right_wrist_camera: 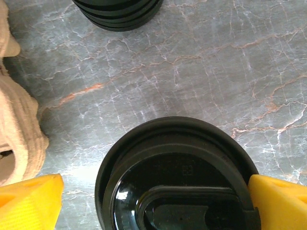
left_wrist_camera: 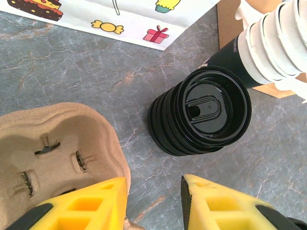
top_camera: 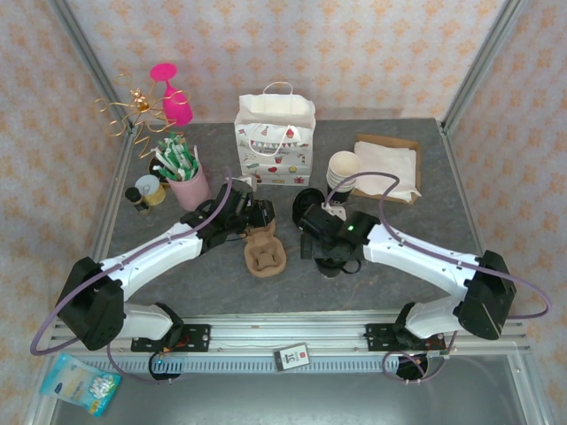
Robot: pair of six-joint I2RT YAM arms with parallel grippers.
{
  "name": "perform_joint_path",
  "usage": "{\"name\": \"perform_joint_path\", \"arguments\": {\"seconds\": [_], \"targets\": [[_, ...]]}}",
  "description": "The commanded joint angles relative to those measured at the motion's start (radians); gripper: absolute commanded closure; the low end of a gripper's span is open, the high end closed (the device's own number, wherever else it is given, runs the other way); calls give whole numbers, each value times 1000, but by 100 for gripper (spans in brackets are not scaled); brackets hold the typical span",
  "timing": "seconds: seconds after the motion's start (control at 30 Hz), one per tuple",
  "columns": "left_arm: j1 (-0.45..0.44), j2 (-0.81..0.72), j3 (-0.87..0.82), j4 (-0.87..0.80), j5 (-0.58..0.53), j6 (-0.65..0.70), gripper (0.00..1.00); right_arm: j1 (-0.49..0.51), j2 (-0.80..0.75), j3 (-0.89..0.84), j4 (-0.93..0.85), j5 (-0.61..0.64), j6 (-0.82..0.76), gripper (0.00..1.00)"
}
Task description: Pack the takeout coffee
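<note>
The takeout coffee [right_wrist_camera: 177,182] stands on the grey table, its round black lid facing up; in the top view it [top_camera: 332,266] is mostly hidden under my right gripper [top_camera: 326,251]. My right gripper [right_wrist_camera: 156,191] is open wide and straddles the lid: the right finger touches its rim, and the left finger stands a gap away. A brown pulp cup carrier [top_camera: 264,257] lies just left of the coffee. My left gripper [left_wrist_camera: 153,191] is partly open over bare table, its left finger over the carrier's rim [left_wrist_camera: 112,158], with nothing between the fingers.
A stack of loose black lids [left_wrist_camera: 201,115] sits beyond both grippers. A stack of lidless cups [left_wrist_camera: 273,43] stands behind it. A party-print gift bag [top_camera: 275,142] stands at the back. A pink cup of sachets [top_camera: 186,181] is at left and a napkin tray [top_camera: 388,166] at right.
</note>
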Motion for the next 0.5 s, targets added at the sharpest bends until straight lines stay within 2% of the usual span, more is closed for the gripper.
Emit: {"name": "perform_joint_path", "arguments": {"seconds": [0.0,0.13,0.47], "targets": [[-1,-25,-2,-13,-33,10,63,6,6,34,-40,13,-8,2],[-1,-27,-7,-12,-36,12,63,6,8,30,-56,24,-5,3],[-1,-31,-10,-19,-36,13,63,6,13,13,-77,50,18,13]]}}
